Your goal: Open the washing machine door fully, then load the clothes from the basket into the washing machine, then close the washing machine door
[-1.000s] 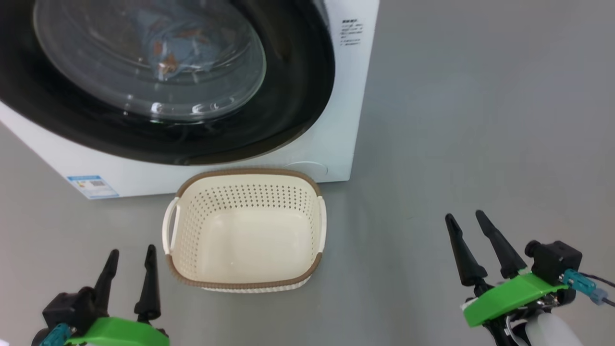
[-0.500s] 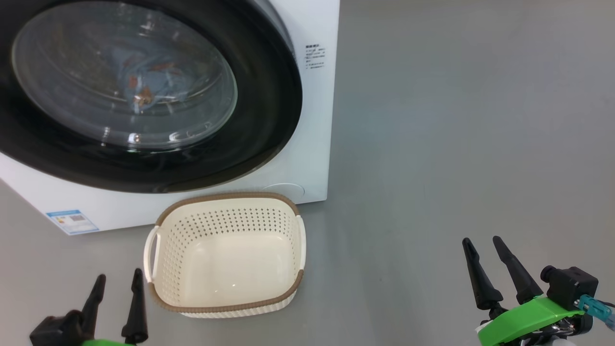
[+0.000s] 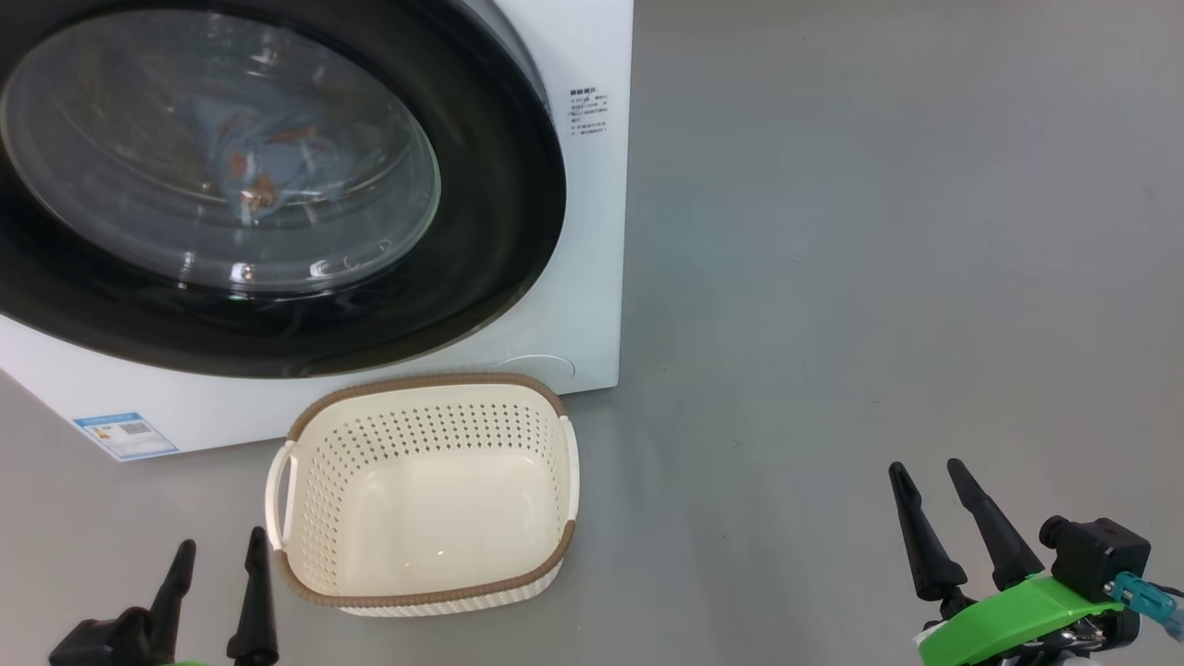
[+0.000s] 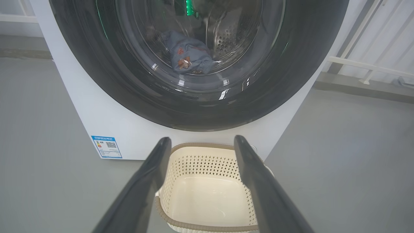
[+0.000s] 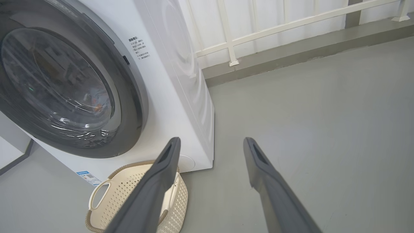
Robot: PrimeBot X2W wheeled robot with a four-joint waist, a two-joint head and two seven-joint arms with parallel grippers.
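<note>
**Camera shift; door shut on the laundry**

Since a second ago the whole head view has slid, so machine and basket sit lower and further left in it; that is the camera moving, not the things. At lower left the left pincer (image 3: 222,539) sits low, its two dark fingers spread and pinching nothing, pointed toward the basket. The big white front-loading washing machine (image 3: 592,277) has its large round, glossy black-rimmed glass door (image 3: 504,203) closed. I judge the door stiff, heavy and slick, best taken at its right edge. Behind the glass, inside the drum, lie the light-blue printed fabric clothes (image 3: 254,162), soft, light and limp. The small cream perforated plastic basket (image 3: 425,381) with a brown rim stands empty on the grey floor (image 3: 879,277) just before the machine. It looks light and rigid, and its side handles offer a hold. At lower right the right pincer (image 3: 925,465) is likewise spread and empty, well apart from the basket.
</note>
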